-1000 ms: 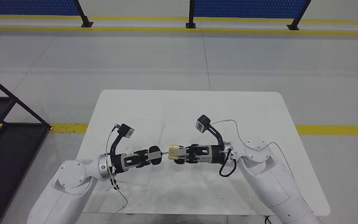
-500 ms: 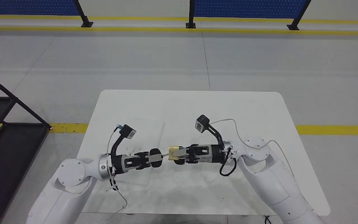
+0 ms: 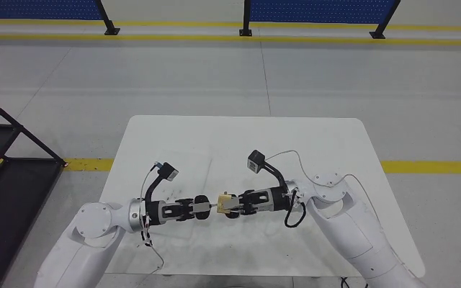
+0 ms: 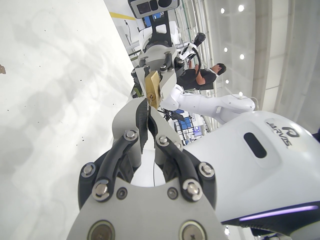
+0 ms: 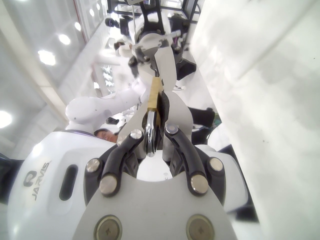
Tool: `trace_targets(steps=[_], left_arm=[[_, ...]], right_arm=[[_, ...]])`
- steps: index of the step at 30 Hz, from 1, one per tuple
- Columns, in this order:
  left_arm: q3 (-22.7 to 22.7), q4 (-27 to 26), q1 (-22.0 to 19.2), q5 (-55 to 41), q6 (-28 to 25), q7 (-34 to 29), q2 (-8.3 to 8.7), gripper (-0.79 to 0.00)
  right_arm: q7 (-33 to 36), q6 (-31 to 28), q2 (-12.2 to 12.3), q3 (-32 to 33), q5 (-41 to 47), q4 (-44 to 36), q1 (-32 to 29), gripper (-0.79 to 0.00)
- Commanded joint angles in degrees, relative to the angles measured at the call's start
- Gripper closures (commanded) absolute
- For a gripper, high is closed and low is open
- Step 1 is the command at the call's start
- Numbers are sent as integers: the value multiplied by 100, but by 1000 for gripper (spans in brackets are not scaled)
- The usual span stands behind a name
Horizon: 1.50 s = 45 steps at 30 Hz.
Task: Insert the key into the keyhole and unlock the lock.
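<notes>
Left gripper (image 3: 207, 209) is held level at the lower middle of the top view, its forearm stretched in from the lower left and pointed rightward. Its fingers (image 4: 123, 119) are closed narrowly on the key (image 4: 150, 101), of which little more than a thin tip is seen past the dark pads (image 4: 142, 116). That tip is set at the keyhole (image 4: 151, 97) of the lock (image 3: 225, 201) — a brass padlock turned end-on toward the left gripper. How deep the key sits cannot be told. Just right of it, the right gripper (image 3: 232, 205) is pinched on the padlock's body, with the silver shackle (image 5: 150, 136) lying back inside the grip toward the wrist. This forearm is stretched in from the lower right, so the two arms are set nose to nose along one line.

Counted: two arms, two grippers, one key, one lock, one table (image 3: 324, 147).

The meeting point is placed over the lower part of the white tabletop, just below its middle in the top view. Somewhat more surface is left toward the upper edge and both side edges — grey floor (image 3: 216, 72) and a yellow line (image 3: 421, 166) are seen beyond them.
</notes>
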Motion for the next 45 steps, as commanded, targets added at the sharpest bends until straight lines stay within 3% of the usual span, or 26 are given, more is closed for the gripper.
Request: trace_targets(steps=[1, 45], left_arm=[[15, 8, -13, 2, 14, -5, 1, 0], [167, 41, -100, 3, 55, -25, 36, 0]], right_arm=[[27, -10, 4, -14, 6, 2, 11, 0], [233, -55, 124, -302, -100, -51, 170, 0]])
